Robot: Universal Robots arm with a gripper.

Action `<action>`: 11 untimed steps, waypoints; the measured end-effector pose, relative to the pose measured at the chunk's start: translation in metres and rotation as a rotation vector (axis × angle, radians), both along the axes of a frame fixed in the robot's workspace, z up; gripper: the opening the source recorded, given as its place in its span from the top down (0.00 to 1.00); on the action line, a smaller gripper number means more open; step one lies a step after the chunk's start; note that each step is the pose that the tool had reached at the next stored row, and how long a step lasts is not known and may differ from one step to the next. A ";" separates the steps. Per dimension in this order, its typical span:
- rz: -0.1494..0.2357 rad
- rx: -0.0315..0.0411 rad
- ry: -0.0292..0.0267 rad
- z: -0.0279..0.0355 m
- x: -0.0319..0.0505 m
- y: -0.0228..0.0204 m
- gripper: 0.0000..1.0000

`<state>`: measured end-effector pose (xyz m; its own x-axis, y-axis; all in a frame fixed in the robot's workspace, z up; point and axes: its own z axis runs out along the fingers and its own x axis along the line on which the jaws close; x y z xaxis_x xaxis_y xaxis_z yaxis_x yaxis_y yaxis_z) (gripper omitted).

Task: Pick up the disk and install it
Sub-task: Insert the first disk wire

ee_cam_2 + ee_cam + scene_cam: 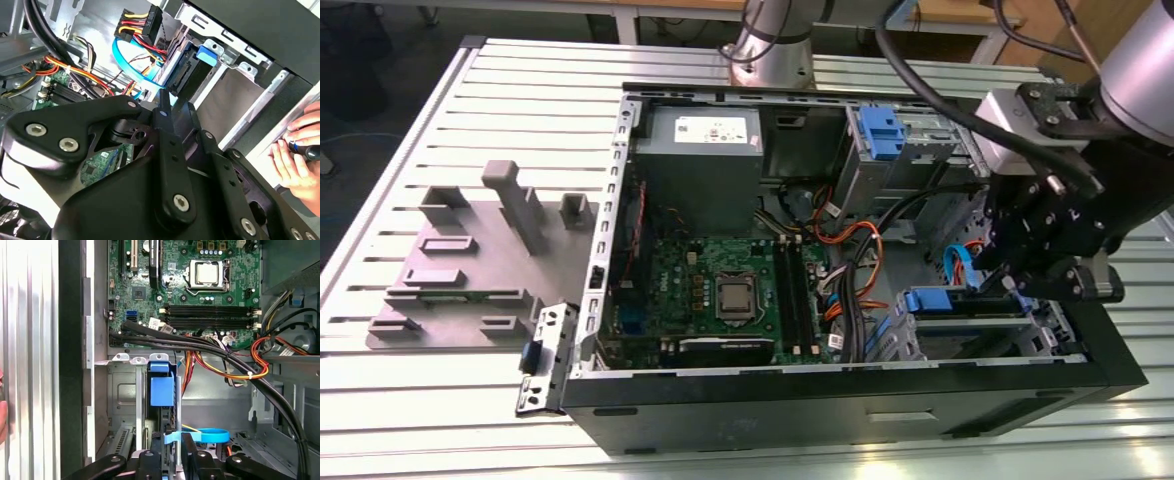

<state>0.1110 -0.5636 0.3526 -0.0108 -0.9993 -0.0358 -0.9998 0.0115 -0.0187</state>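
One disk (pixel 161 390) stood edge-up in the drive cage (pixel 127 390) at the case's front corner, its blue tab showing, the gripper (pixel 1047 265) directly over it; whether its fingers were clamped I could not tell. Seating it well probably needed straight, even pressure along the rails.

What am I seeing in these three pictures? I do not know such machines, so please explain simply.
This is a robot arm working inside an open computer case that lies on a slatted metal table. The exterior view looks at the whole scene from outside. The black end effector hangs over a drive bay at that view's right. The two wrist views come from cameras riding on the arm, looking along the end effector into the case. They show the disk with its blue rail standing in the bay, close before the end effector. I cannot tell whether it is gripped. A grey holder lies beside the case. A person's hand is out beyond the case edge.
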 end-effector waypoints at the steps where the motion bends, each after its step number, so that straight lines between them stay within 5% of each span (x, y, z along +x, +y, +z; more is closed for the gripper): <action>1: 0.000 -0.0001 0.0000 0.0019 0.0000 0.0000 0.70; 11: 0.000 -0.0033 0.0000 0.0072 0.0008 0.0001 0.70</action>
